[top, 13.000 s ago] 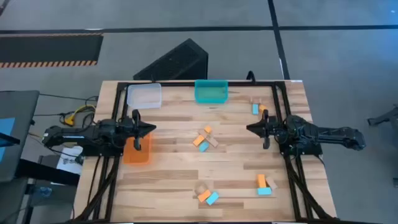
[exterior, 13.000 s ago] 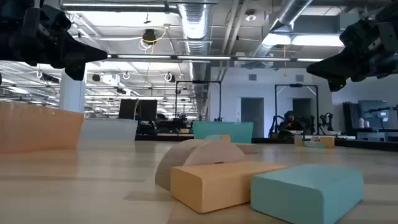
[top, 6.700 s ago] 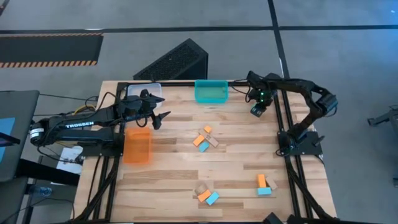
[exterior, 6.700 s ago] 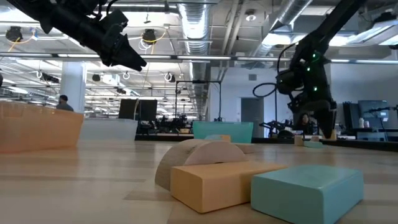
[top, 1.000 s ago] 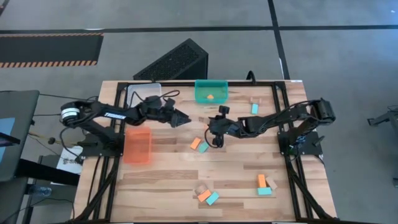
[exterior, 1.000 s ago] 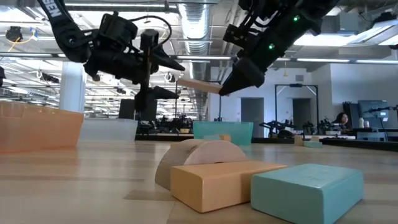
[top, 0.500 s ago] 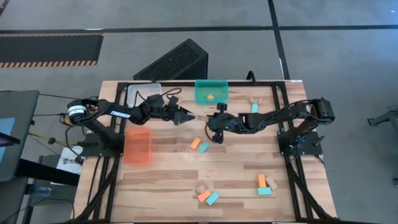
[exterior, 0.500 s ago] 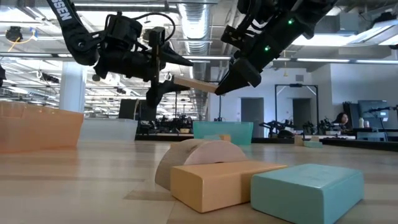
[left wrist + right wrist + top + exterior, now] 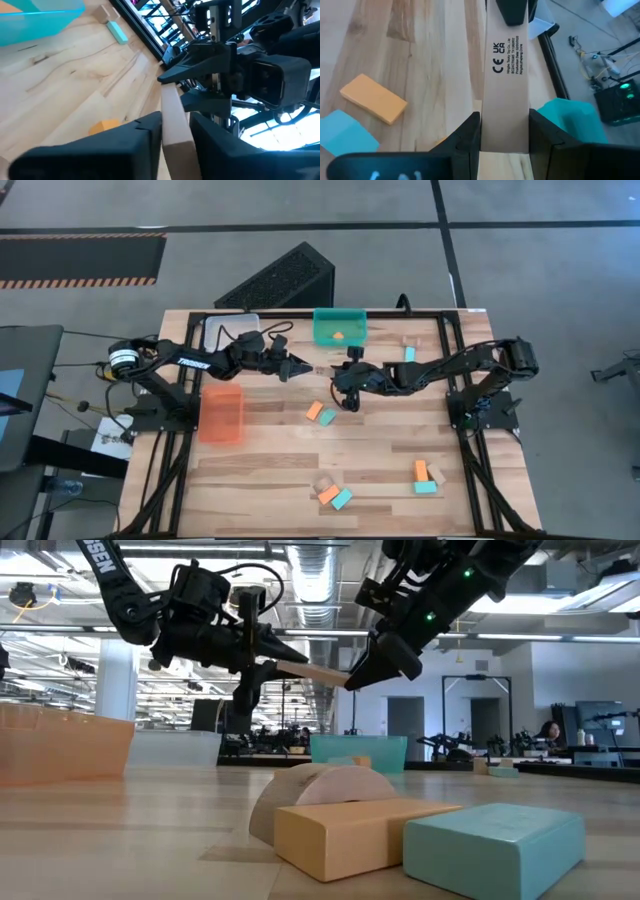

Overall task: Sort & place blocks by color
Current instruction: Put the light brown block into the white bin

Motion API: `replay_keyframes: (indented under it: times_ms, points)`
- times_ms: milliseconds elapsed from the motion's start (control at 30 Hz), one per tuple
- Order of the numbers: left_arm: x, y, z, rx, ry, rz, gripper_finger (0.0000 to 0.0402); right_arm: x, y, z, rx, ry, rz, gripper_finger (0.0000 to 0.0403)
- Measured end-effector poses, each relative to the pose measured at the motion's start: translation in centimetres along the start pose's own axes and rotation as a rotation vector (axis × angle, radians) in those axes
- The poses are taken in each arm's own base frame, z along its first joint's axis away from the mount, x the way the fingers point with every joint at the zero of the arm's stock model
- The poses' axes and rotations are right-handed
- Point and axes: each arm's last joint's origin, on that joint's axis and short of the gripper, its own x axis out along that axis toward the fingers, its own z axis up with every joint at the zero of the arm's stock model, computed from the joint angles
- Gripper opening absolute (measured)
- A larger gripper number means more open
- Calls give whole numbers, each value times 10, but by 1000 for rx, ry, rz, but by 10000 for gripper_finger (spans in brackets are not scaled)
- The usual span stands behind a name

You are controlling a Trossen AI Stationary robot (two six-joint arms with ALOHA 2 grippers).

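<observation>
Both grippers, left [image 9: 268, 665] and right [image 9: 358, 676], clamped on my tan block [image 9: 310, 675] mid-handover; nearly every block's still unsorted.

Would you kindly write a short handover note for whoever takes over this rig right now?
Hands: the right hand holds one end of a tan wood block above the table's middle; the left hand is closed around the other end, mid-handover.
Things: an orange block lies in the teal bin. The orange bin and clear bin look empty. An orange and a teal block lie mid-table, a group at the front edge, another front right, two more near the back right.
Done: one block binned.
Left: finish the handover, then sort all remaining blocks.
</observation>
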Motion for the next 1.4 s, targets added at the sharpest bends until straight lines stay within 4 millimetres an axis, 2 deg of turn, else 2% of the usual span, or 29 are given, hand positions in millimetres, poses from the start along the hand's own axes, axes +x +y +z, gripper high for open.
replay_keyframes:
  times_ms: [100, 200, 433, 600, 733, 867, 1033, 1133, 1400]
  points:
    - [0, 0, 0, -2, 2, 2, 33, -1, 1, 1, -46, -1, -12, 126]
    - [0, 0, 0, 16, 2, 0, 27, -2, 3, 2, -91, -5, -10, 143]
    - [-3, 0, 4, 70, -11, -8, 25, -9, 3, 6, -87, -18, -34, 238]
    - [-20, -2, 17, 120, -32, 68, 25, -30, -10, 10, -73, -25, -37, 286]
    - [-45, -12, 33, 224, -40, 250, 25, -54, -27, 10, -32, -18, -20, 296]
    - [-74, -29, 51, 395, -32, 567, 25, -72, -48, 6, 68, -39, 42, 296]
    - [-108, -37, 68, 518, -37, 970, 25, -76, -64, -3, 154, -48, 80, 296]
    - [-121, -31, 69, 501, 4, 1068, 25, -72, -68, -9, 174, -28, 70, 296]
    - [-145, -12, 65, 405, 142, 1200, 25, -61, -73, -20, 196, -8, 42, 296]
